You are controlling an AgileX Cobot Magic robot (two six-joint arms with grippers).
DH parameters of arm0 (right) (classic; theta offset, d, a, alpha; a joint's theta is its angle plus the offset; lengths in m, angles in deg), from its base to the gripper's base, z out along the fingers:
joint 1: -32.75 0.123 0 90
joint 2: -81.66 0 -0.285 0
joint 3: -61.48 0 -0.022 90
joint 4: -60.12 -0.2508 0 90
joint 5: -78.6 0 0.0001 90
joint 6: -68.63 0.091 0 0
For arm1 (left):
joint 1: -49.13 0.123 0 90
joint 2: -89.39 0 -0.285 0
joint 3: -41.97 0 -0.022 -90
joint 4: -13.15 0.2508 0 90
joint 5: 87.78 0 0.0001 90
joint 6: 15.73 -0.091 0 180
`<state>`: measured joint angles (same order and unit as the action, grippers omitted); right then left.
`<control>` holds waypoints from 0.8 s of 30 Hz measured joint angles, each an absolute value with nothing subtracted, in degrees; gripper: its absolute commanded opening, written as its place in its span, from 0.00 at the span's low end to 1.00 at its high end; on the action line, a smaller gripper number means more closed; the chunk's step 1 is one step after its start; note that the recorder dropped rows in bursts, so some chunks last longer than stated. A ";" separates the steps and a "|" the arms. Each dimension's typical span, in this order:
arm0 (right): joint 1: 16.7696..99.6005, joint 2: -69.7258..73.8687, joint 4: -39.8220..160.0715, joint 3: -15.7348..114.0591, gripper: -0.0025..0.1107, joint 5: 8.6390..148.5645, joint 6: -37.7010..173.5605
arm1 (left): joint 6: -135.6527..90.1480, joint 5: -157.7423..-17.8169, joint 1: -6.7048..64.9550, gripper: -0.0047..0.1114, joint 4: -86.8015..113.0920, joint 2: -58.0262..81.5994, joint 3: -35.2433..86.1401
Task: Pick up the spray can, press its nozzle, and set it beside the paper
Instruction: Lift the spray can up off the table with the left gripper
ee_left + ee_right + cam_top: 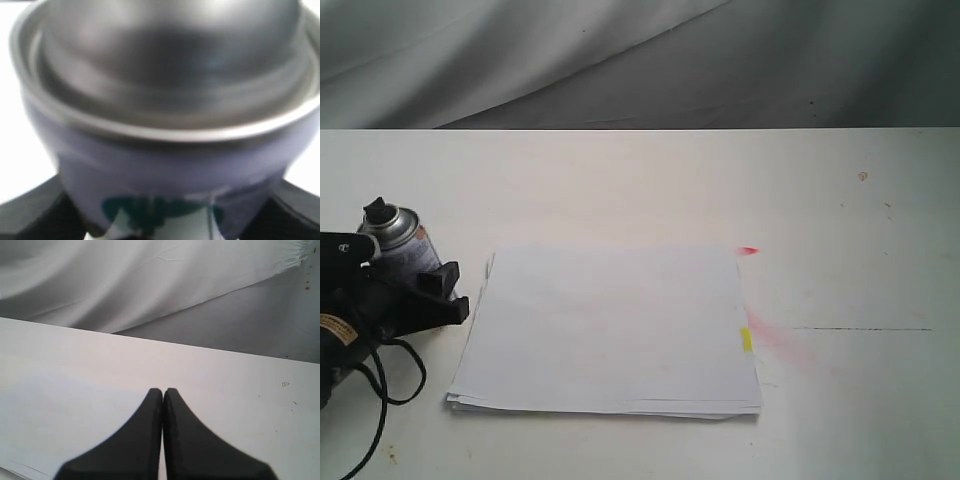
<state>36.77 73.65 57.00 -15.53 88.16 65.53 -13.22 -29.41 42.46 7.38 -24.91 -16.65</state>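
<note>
The spray can (404, 243) stands upright at the table's left edge, its black nozzle (378, 211) on top. My left gripper (415, 272) is shut on the spray can, one black finger (438, 283) showing on the side toward the paper. The left wrist view is filled by the can's shiny domed shoulder (165, 90), with dark fingers (30, 210) at both sides of it. The white paper (610, 330) lies just right of the can, with a yellow tab (746, 340) and pink smudges (748, 250) on its right side. My right gripper (163, 392) is shut and empty out of the exterior view.
A grey cloth backdrop (620, 60) hangs behind the table's far edge (720, 129). A black cable (380, 385) loops from the left arm near the front left corner. A thin dark line (860, 328) marks the bare table right of the paper.
</note>
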 measured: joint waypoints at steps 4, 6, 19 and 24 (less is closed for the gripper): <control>36.77 73.65 57.00 -15.53 0.02 88.16 65.53 | -13.34 -33.49 42.46 0.04 12.02 -14.95 -16.76; 36.77 73.65 57.00 -15.53 0.02 88.16 65.53 | -13.57 -38.88 42.46 0.04 12.14 -9.35 -16.76; 36.77 73.65 57.00 -15.53 0.02 88.16 65.53 | -14.62 -95.56 42.46 0.04 15.68 13.89 3.73; 36.77 73.65 57.00 -15.53 0.02 88.16 65.53 | -16.52 -105.13 42.46 0.04 18.20 14.15 9.83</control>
